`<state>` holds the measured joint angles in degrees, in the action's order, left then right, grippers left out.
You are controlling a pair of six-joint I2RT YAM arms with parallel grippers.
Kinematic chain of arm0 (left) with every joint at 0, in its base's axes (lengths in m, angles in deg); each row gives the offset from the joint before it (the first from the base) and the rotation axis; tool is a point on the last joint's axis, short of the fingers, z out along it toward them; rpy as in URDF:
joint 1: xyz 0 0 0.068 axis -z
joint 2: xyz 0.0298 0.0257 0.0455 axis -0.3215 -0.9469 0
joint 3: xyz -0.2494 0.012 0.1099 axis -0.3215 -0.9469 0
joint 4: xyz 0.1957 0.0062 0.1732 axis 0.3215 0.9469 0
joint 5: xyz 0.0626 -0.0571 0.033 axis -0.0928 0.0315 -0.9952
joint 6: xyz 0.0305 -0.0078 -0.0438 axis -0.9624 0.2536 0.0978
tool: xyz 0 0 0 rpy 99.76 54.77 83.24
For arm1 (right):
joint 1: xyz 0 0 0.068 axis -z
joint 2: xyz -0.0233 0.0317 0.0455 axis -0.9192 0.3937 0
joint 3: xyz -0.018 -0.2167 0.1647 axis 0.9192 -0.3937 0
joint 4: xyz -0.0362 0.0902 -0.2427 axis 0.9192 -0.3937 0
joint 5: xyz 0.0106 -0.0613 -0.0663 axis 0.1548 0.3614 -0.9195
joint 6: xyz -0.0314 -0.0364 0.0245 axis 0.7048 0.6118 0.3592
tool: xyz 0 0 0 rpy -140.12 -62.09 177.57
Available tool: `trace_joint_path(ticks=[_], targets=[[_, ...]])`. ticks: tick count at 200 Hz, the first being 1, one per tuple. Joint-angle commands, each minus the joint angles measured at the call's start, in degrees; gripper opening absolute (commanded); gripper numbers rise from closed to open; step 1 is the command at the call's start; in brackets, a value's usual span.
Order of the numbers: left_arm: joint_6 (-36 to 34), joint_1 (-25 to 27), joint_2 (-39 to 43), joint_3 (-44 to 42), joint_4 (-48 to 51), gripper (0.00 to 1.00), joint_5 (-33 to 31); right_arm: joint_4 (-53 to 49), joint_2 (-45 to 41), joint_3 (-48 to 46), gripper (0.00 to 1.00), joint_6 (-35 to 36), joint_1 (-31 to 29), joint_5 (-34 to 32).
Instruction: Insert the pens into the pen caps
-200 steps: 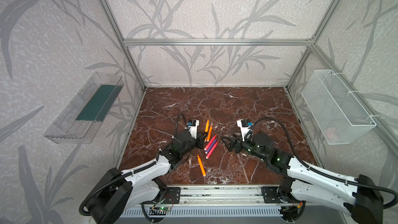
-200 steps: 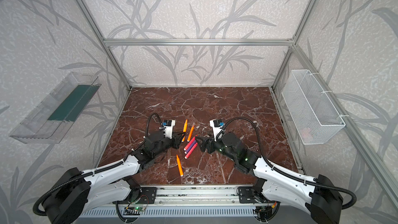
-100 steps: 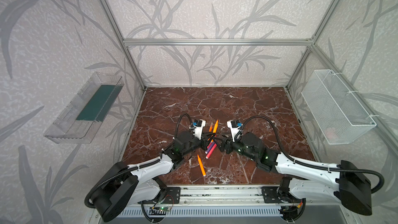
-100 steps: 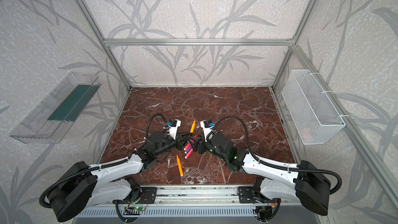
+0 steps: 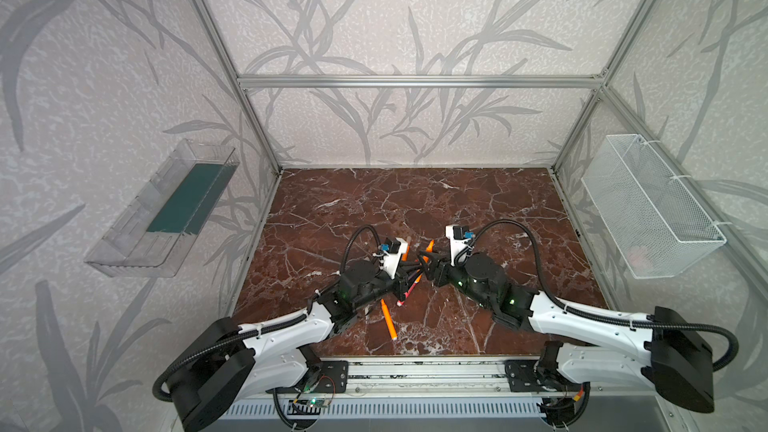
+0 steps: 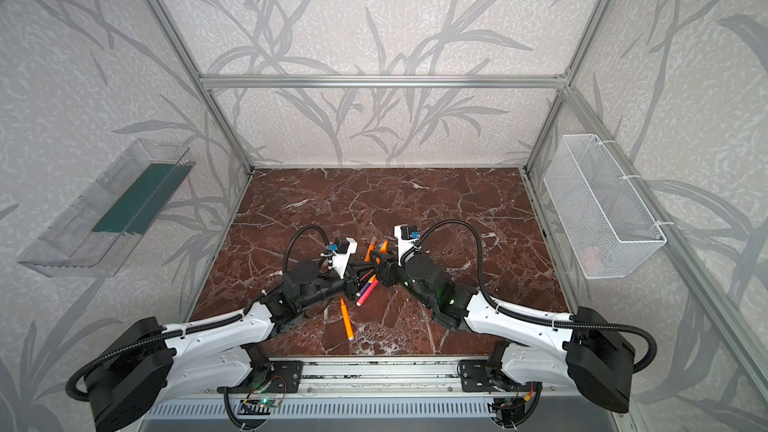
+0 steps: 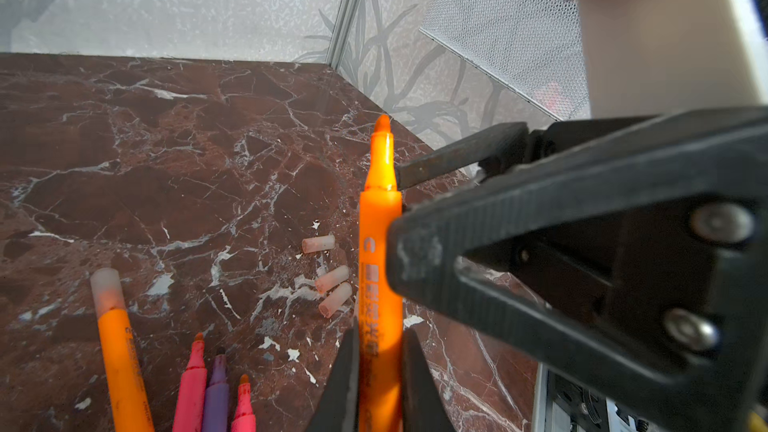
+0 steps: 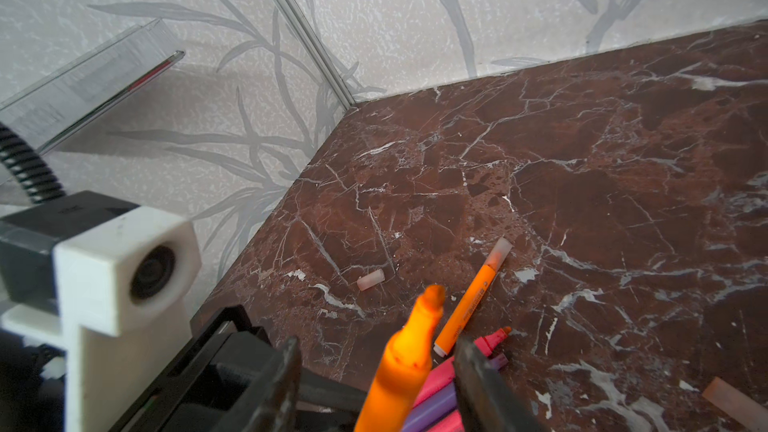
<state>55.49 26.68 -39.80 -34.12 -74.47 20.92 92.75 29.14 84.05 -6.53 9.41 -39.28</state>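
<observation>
My left gripper (image 7: 380, 338) is shut on the barrel of an uncapped orange pen (image 7: 380, 243), held tip-up above the marble floor (image 5: 415, 201). My right gripper (image 8: 378, 347) is open, its jaws on either side of that pen (image 8: 409, 347) with a gap on each side. In both top views the two grippers meet at mid-table (image 5: 422, 263) (image 6: 374, 263). Three pen caps (image 7: 331, 278) lie loose beside it, and another pen cap (image 8: 370, 279) lies apart. A capped orange pen (image 8: 473, 297), pink pens (image 7: 191, 388) and a purple pen (image 7: 216, 392) lie on the floor.
Another orange pen (image 5: 387, 322) lies nearer the front rail. A white wire basket (image 5: 648, 209) hangs on the right wall and a clear tray (image 5: 166, 209) on the left wall. The left wrist camera housing (image 8: 124, 268) sits close to my right gripper.
Both arms have swung inward until the grippers meet. The left has brought the orange pen up with it. The right jaws have narrowed around the pen.
</observation>
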Motion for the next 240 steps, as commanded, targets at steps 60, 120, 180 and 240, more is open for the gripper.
trace_joint_path(ticks=[60,120,180,240], targets=[[-1.55,0.64,3.41,-1.63,0.54,0.00,-1.27,-0.93,3.91,5.24,0.28,-0.49,-0.25,0.68],[0.27,0.64,1.66,-0.33,1.12,0.00,-4.61,-1.25,5.79,6.81,0.04,0.39,-0.25,2.04],[6.19,0.66,0.14,3.38,5.10,0.00,-5.03,-2.38,4.56,7.51,0.00,1.75,-0.27,3.88],[8.63,0.63,-1.69,3.26,0.72,0.00,-0.91,-2.09,3.32,6.74,0.00,1.58,-0.42,5.24]])
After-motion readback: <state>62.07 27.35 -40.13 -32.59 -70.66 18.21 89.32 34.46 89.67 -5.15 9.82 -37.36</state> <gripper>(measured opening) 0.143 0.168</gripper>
